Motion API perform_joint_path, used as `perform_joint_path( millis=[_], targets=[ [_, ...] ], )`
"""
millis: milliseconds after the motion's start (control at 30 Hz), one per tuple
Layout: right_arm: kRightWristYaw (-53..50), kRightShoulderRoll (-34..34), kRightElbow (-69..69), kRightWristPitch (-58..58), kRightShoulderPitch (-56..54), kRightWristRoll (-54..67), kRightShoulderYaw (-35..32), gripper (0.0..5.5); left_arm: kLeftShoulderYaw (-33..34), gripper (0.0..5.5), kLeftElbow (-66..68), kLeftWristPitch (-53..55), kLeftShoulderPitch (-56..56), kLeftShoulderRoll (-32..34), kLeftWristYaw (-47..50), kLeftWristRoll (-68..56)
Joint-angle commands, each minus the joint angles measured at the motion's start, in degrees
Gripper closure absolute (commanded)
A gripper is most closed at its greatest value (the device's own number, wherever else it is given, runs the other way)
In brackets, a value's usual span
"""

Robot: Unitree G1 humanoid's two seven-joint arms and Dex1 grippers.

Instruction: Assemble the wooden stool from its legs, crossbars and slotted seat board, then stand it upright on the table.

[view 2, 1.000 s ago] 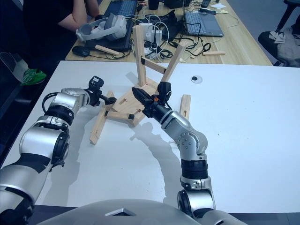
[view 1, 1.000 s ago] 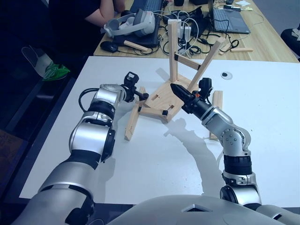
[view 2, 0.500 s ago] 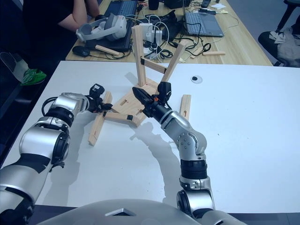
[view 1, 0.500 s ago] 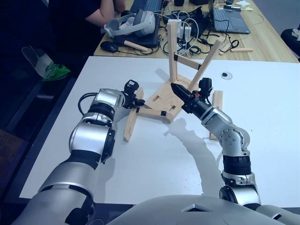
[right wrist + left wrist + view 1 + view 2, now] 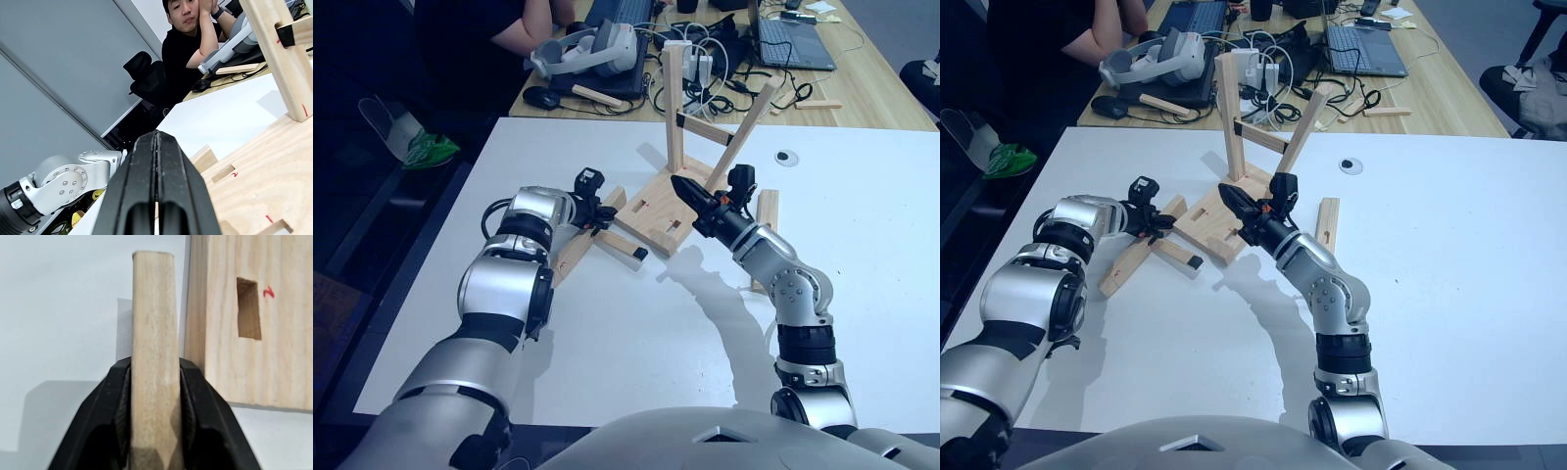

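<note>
The slotted seat board (image 5: 658, 208) lies flat on the white table. Two legs (image 5: 675, 106) stand up from it, joined by a crossbar (image 5: 705, 129). My left gripper (image 5: 598, 211) is shut on a third leg (image 5: 152, 333) that lies slanted just left of the board, with a black-tipped crossbar (image 5: 623, 246) sticking out of its side. One slot (image 5: 249, 308) of the board is close beside that leg's end. My right gripper (image 5: 686, 192) is shut, empty, with its tip over the board (image 5: 254, 186). A fourth leg (image 5: 767, 210) lies behind the right arm.
A small black round disc (image 5: 788, 157) sits on the table at the back right. Behind the table a wooden desk (image 5: 862, 83) carries laptops, cables, a headset (image 5: 592, 47) and loose wooden pieces. A green bag (image 5: 429, 149) lies off the table's left edge.
The left gripper has turned its leg: the near end swung out to the left, and the crossbar's black tip came away from the seat board. The right arm has kept still.
</note>
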Motion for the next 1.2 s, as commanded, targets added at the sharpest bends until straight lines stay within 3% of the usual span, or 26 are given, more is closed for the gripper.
perform_joint_path(
  millis=[33, 233, 367, 467, 600, 700, 800, 933, 1200],
  targets=[
    [-0.43, 0.48, 0.65, -1.18, -0.56, -0.06, -1.12, 5.50, 1.51, 4.46, -1.53, 2.36, -1.95, 2.90, -2.15, -1.11],
    [-0.50, -0.29, -0.56, -1.83, -0.98, 1.40, -4.47, 5.50, 10.45, 4.46, -5.43, 5.09, -8.25, 10.97, 0.93, -7.54],
    [1.11, -5.11, -3.37, 2.97, -1.30, 0.33, -1.75, 5.50, 20.03, 4.46, -11.80, 4.11, -11.60, 11.90, 7.78, -15.73],
    [4.66, -14.14, -4.18, 10.97, -2.52, -8.50, 13.84, 5.50, 28.12, 4.46, -27.95, 3.15, -6.99, 4.60, 13.89, -25.60],
    [7.35, -9.95, -3.76, 13.70, -9.42, -9.18, 21.21, 5.50, 31.42, 4.46, -48.98, 0.84, 3.51, -8.82, 23.25, -33.59],
    [7.89, -2.48, 0.61, 10.47, -17.36, -7.58, 18.49, 5.50, 30.47, 4.46, -59.60, 0.83, 8.36, -15.86, 28.47, -37.24],
    [7.22, 1.40, 4.21, 8.91, -22.47, -7.76, 15.88, 5.50, 29.39, 4.46, -63.87, 1.24, 9.85, -18.62, 31.36, -39.07],
    [5.57, 2.50, 8.92, 5.19, -24.16, -11.55, 14.98, 5.50, 29.03, 4.46, -66.63, 2.51, 10.15, -19.32, 33.90, -41.91],
    [-0.54, 3.02, 19.02, -6.60, -26.63, -14.89, 4.56, 5.50, 29.14, 4.46, -77.55, 9.72, 17.06, -19.50, 39.79, -50.17]
  ],
)
